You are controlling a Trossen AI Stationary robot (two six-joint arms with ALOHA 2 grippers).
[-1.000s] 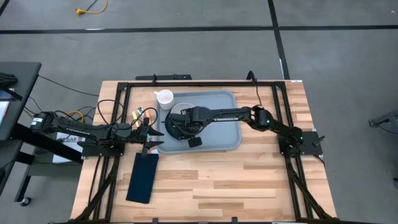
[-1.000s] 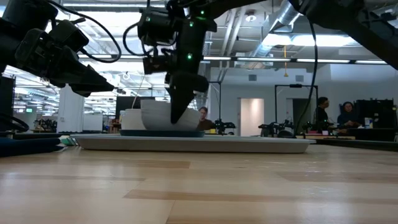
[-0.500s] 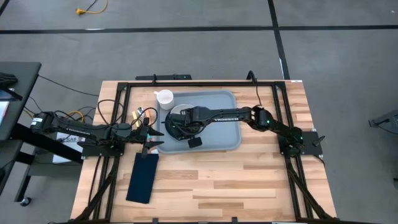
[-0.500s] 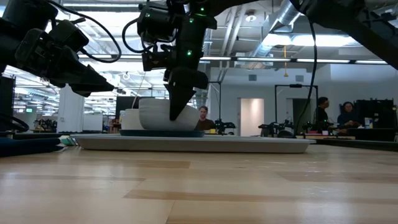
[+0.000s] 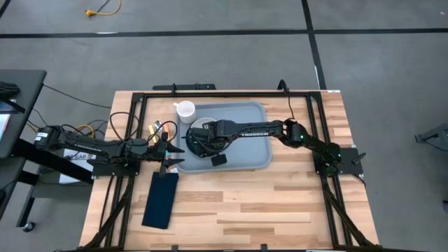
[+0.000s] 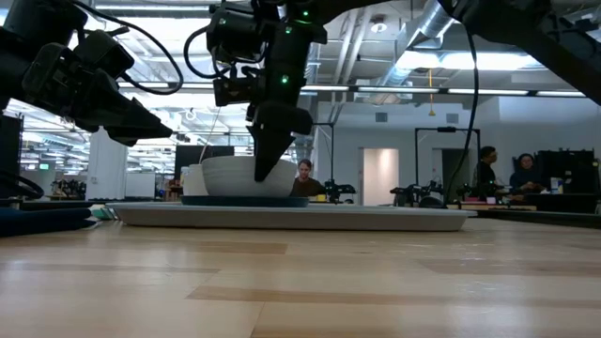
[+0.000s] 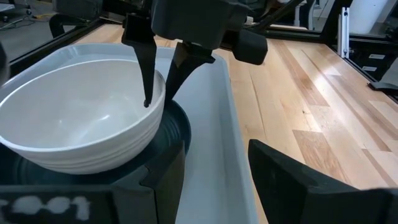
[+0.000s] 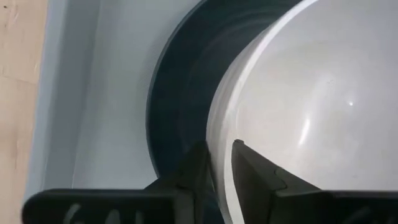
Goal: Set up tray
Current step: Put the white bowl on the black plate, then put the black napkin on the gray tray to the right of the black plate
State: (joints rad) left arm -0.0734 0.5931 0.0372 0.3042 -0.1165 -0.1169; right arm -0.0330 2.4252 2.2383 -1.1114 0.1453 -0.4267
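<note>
Grey-blue plastic, the tray point(image 5: 241, 143) lies flat on the wooden table point(image 5: 280, 203) in its far half, long side across, with bare wood on its near side and on its right. On the tray's left part sits a dark teal plate point(image 7: 177, 127), and a white bowl point(image 7: 74, 127) stands upright on that plate. The right gripper point(image 7: 158, 93) reaches down over the bowl's rim; one finger is inside the bowl and the other outside, so the rim passes between them. In the right wrist view a narrow gap shows on each side of the rim, so the fingers are slightly apart and do not seem to press it. The left gripper point(image 5: 171, 152) hovers just beside the tray's left edge, above the table, with its fingers well apart and nothing between them. A white cup point(image 5: 185, 110) stands in the tray's far left corner. A dark navy napkin point(image 5: 160, 199) lies on the wood near the left arm, apart from the tray. The right half of the tray is bare.
</note>
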